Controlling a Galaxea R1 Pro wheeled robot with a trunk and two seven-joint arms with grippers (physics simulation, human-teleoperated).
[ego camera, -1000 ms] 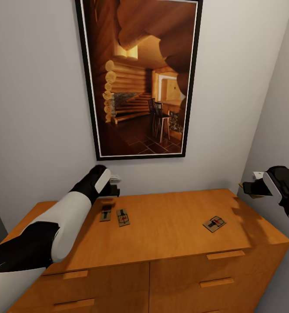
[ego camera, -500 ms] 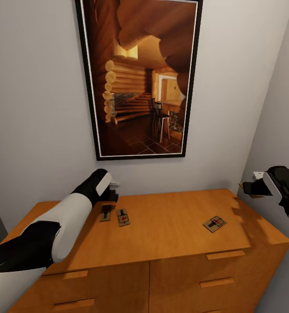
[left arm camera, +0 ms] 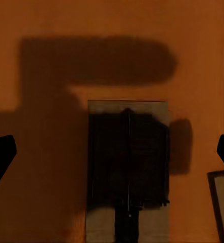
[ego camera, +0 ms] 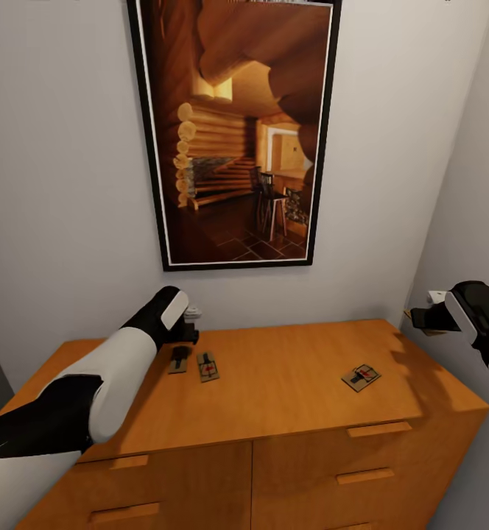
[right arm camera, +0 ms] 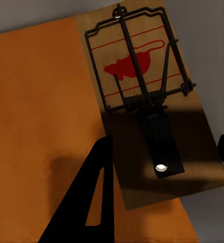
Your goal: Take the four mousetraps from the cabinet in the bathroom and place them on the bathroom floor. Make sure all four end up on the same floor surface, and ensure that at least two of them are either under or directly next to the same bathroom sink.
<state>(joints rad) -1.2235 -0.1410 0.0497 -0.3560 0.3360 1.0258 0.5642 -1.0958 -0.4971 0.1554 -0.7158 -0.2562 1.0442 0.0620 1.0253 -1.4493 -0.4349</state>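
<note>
Your left gripper point(ego camera: 188, 329) hangs just above the cabinet point(ego camera: 274, 383) top, fingers point(left arm camera: 1, 157) spread wide; one mousetrap point(left arm camera: 128, 169) lies flat between them, a second mousetrap point(ego camera: 208, 366) just beside. Your right gripper point(ego camera: 423, 318) sits at the cabinet's far corner, fingers point(right arm camera: 91, 202) apart around a fourth mousetrap point(right arm camera: 147, 101). A third mousetrap point(ego camera: 361, 377) lies between both arms.

Cabinet point(ego camera: 289, 383) top, three mousetraps flat on it.
Two traps point(ego camera: 208, 366) side by side at left; one trap point(ego camera: 361, 377) well apart at right.
</note>
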